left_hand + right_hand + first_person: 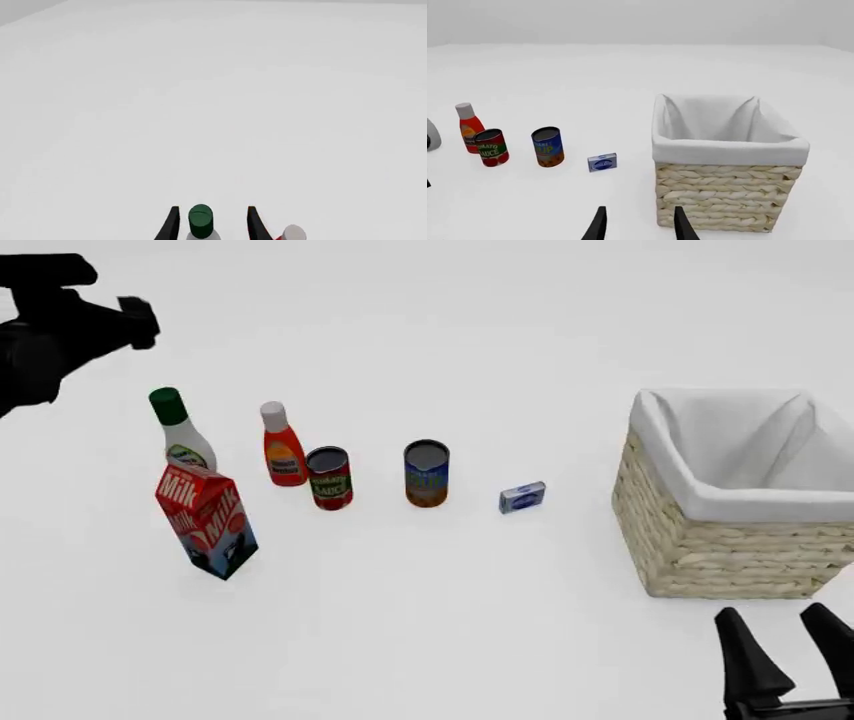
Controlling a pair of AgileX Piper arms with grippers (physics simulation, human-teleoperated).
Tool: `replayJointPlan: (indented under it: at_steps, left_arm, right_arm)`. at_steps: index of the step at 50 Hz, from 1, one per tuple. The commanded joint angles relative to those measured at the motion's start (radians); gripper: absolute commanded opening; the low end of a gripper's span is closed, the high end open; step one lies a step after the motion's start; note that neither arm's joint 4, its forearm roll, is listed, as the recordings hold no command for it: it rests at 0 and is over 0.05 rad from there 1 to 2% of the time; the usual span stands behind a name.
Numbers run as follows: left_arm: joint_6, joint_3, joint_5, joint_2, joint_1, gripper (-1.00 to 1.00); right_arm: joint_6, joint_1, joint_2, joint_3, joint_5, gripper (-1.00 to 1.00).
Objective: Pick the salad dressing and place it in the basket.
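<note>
The salad dressing (pixel 175 430), a white bottle with a dark green cap, stands upright at the left end of a row of groceries, just behind a milk carton (pixel 207 520). My left arm (pixel 60 325) hovers high above and to the left of it. In the left wrist view my left gripper (pixel 212 209) is open, and the green cap (pixel 200 220) shows between its fingers without touching them. The wicker basket (pixel 727 540) with white lining stands at the right. My right gripper (pixel 787 645) is open and holds nothing, near the front edge beside the basket (pixel 727 200).
A red bottle with a white cap (pixel 280 445) stands right of the dressing. Then come a tomato can (pixel 328 477), a blue-orange can (pixel 427 472) and a small blue box (pixel 522 497). The red bottle's white cap (pixel 293 232) shows beside my left fingers.
</note>
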Motion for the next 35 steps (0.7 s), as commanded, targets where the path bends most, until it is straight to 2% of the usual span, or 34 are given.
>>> replayJointPlan:
  at_steps: [1,11,25,35]
  left_arm:
    - [-0.013,-0.097,0.033,0.119,0.025,1.00]
    - [-0.007,-0.157,0.036,0.216,0.056,1.00]
    - [-0.014,-0.220,0.051,0.313,0.047,1.00]
    - [-0.018,-0.233,0.048,0.349,0.046,1.00]
  right_arm:
    - [0.003,0.006,0.024,0.000,-0.017,1.00]
    - [0.006,0.012,0.076,0.000,-0.060,1.00]
    - [0.005,0.013,0.127,0.000,-0.104,1.00]
    - [0.003,0.017,0.150,0.000,-0.122,1.00]
